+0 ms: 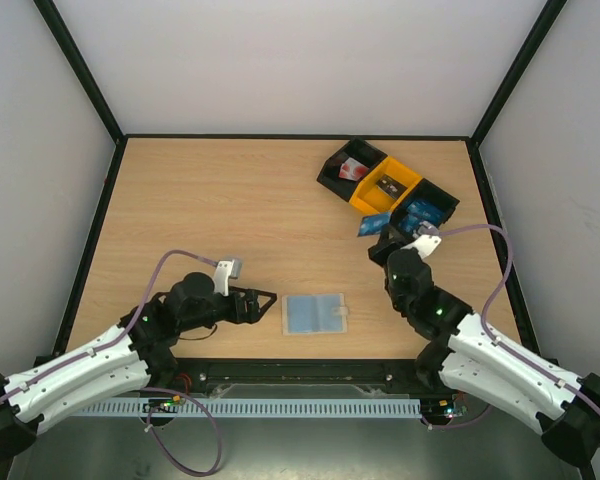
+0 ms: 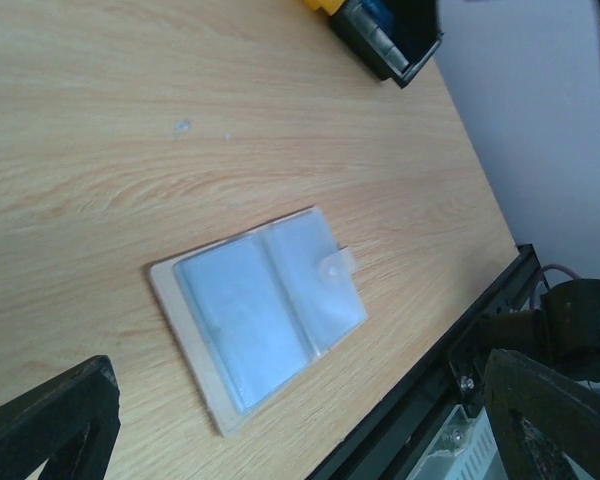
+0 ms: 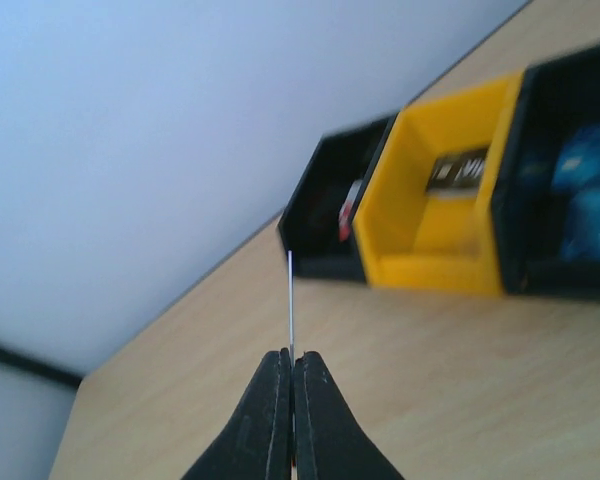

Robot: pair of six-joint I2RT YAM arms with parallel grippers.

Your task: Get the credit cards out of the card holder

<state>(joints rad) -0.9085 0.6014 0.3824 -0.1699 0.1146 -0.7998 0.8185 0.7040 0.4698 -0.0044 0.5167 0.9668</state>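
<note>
The right gripper [image 3: 291,356] was clamped on a credit card [image 1: 373,226], seen edge-on, near the bins [image 1: 385,186]. The left gripper [image 1: 264,304] stood wide open, with the card holder [image 1: 315,313] flat on the bench [image 1: 220,200] just beyond its tips.

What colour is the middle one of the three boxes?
The middle box is bright yellow, clearest in the right wrist view.

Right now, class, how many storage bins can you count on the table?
3, in a slanted row at the far right of the table: left black bin, middle yellow bin, right black bin. None appears hidden.
</note>
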